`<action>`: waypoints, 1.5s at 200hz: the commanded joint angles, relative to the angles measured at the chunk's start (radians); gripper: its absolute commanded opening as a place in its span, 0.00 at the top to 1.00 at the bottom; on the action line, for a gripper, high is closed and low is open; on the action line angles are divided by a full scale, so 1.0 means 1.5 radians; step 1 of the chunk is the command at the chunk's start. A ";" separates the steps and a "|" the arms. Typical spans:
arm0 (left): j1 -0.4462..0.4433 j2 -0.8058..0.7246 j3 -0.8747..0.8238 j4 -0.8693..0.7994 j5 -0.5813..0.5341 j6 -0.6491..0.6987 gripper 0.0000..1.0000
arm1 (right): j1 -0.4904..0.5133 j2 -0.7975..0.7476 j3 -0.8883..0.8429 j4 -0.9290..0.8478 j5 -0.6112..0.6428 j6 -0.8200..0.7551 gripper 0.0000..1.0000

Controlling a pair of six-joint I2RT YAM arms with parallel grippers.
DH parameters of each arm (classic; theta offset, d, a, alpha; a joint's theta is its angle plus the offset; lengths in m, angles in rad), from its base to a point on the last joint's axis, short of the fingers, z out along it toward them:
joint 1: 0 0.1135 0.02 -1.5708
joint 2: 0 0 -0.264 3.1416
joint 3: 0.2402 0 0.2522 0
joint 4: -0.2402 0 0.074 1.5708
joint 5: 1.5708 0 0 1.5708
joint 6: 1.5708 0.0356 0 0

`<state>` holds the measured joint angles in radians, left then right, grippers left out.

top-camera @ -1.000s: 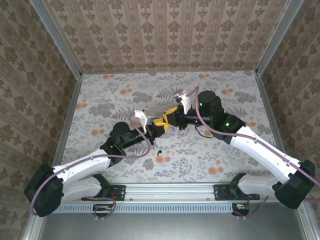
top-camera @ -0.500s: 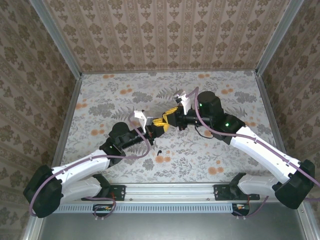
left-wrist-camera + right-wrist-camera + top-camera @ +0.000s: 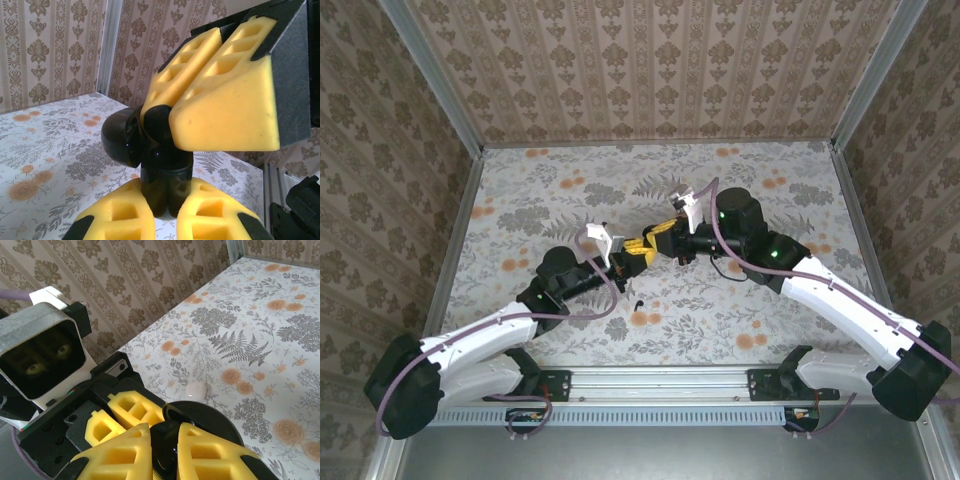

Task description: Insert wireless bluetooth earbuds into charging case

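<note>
1. The charging case (image 3: 165, 180): glossy black, upright above the table, its round lid (image 3: 119, 142) open sideways.
2. One earbud (image 3: 638, 304): a tiny black hook, lying on the table.
3. The second earbud (image 3: 164, 442): black, at the case's mouth.

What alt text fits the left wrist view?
The left gripper and the right gripper, both with yellow foam fingers, clamp a glossy black charging case from below and above, over a floral table with wallpapered walls behind.

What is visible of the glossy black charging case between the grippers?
The glossy black plastic charging case stands upright, apparently lifted off the floral table, its rounded lid swung open sideways. The left gripper clamps its lower body between yellow foam pads; the right gripper closes on a black piece at its top, case or earbud unclear.
</note>
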<state>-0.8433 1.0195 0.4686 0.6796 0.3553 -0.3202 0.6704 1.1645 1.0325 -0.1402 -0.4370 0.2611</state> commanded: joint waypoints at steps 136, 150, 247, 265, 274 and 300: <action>-0.004 -0.022 0.006 0.041 -0.002 0.011 1.00 | 0.000 0.001 -0.023 0.004 0.012 0.045 0.73; -0.004 -0.022 0.007 0.040 -0.003 0.011 1.00 | 0.000 0.001 -0.022 0.003 0.013 0.046 0.71; -0.004 -0.024 0.002 0.030 -0.005 0.016 1.00 | 0.000 -0.025 0.047 -0.046 0.036 0.054 0.62; -0.004 -0.024 0.002 0.030 -0.003 0.017 1.00 | -0.001 -0.035 0.064 -0.067 0.045 0.051 0.60; -0.004 -0.024 0.002 0.030 -0.003 0.016 1.00 | -0.001 -0.037 0.074 -0.080 0.048 0.049 0.60; -0.004 -0.023 0.002 0.028 -0.002 0.020 1.00 | -0.001 -0.035 0.103 -0.123 0.049 0.043 0.59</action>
<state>-0.8440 1.0031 0.4686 0.6865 0.3439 -0.3168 0.6701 1.1309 1.1259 -0.2359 -0.3916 0.3374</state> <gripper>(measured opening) 0.092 0.407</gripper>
